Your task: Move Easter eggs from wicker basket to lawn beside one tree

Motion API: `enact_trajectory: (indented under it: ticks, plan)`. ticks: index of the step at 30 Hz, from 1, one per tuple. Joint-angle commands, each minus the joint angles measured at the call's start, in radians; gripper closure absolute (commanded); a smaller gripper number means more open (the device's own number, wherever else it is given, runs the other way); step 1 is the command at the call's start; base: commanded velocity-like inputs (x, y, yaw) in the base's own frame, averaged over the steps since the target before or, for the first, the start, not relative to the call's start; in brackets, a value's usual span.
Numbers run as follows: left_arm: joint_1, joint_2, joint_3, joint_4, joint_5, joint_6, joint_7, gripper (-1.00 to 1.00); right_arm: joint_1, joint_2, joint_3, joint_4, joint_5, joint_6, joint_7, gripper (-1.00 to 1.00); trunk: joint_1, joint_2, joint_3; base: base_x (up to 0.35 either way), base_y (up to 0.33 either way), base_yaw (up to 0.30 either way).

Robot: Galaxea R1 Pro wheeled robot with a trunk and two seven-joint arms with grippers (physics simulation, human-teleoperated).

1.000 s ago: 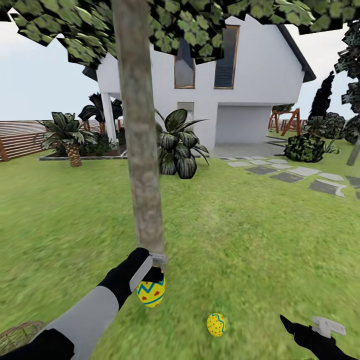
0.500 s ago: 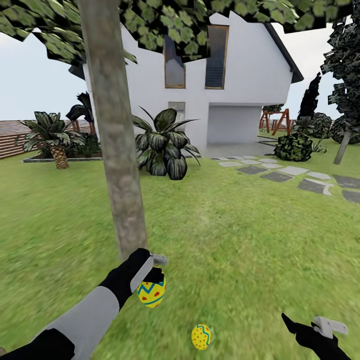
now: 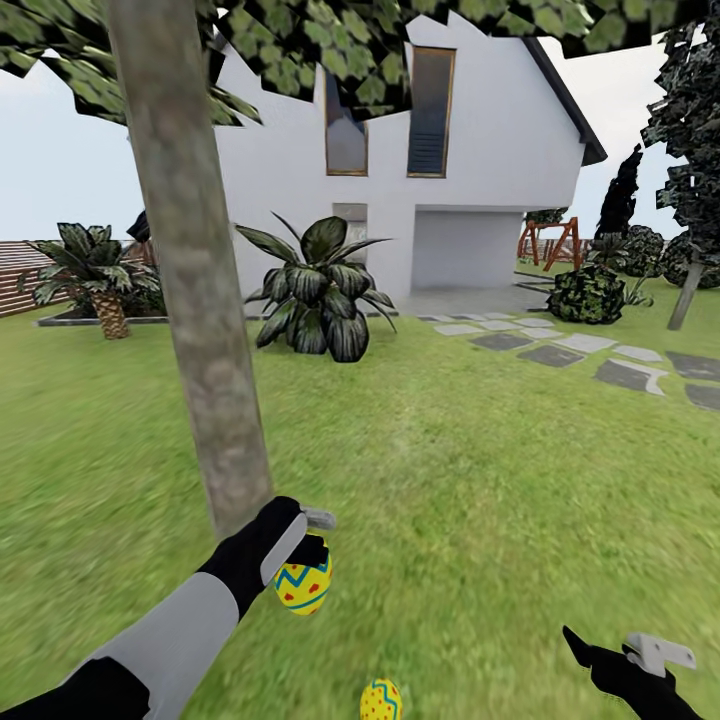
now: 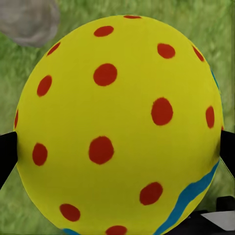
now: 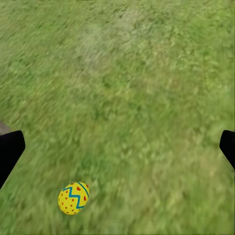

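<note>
While the left gripper [image 3: 312, 560] clamps an egg [image 3: 302, 587] near the tree [image 3: 190, 280], the right gripper [image 3: 630, 655] hangs open, empty, and a second egg [image 3: 380, 700] lies on the lawn [image 3: 480, 450].

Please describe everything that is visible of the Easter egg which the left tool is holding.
The held Easter egg is yellow and smooth, with blue zigzag bands and red dots; the left wrist view shows its dotted end close up. The left tool is shut on it, with dark fingers pressing on opposite sides. It hangs above the lawn, close beside the base of the tree trunk, without touching grass or trunk. A second egg lies on the grass nearby.
</note>
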State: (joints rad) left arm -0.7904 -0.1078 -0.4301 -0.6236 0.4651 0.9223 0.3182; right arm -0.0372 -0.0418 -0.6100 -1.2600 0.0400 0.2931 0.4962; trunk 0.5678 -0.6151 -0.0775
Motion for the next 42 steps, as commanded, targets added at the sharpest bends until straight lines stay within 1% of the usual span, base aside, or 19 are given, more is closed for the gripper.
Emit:
enact_trajectory:
  ticks: [1, 7, 16, 36, 39, 42]
  plan:
    - [-0.001, 0.000, -0.004, -0.001, 0.010, 0.003, 0.010, 1.00, -0.001, 0.000, -0.002, -0.001, 0.004, 0.005, 0.007, -1.00, 0.001, -0.002, -0.002, 0.252, -0.222, 0.000]
    - [-0.001, 0.000, -0.003, -0.001, 0.010, 0.002, 0.010, 1.00, -0.001, 0.000, -0.002, -0.001, 0.004, 0.005, 0.007, -1.00, 0.001, -0.002, -0.002, 0.253, -0.219, 0.000]
    - [-0.001, 0.000, -0.003, -0.001, 0.010, 0.001, 0.010, 1.00, -0.001, 0.000, -0.002, -0.001, 0.004, 0.005, 0.007, -1.00, 0.001, -0.002, -0.002, 0.294, -0.133, 0.000]
    - [-0.001, 0.000, -0.003, -0.001, 0.010, 0.001, 0.009, 1.00, -0.001, 0.004, -0.002, -0.001, 0.003, -0.003, 0.006, -1.00, 0.001, -0.002, -0.002, 0.256, -0.213, 0.000]
    - [-0.001, 0.000, -0.003, -0.001, 0.010, 0.001, 0.009, 1.00, -0.001, 0.008, 0.004, -0.001, 0.008, 0.004, 0.004, -1.00, 0.001, -0.002, -0.002, 0.233, -0.200, 0.000]
    - [-0.001, 0.000, -0.003, -0.001, 0.010, 0.001, 0.009, 1.00, -0.001, 0.006, 0.006, -0.001, 0.007, 0.005, 0.004, -1.00, 0.001, -0.002, -0.002, 0.207, -0.218, 0.017]
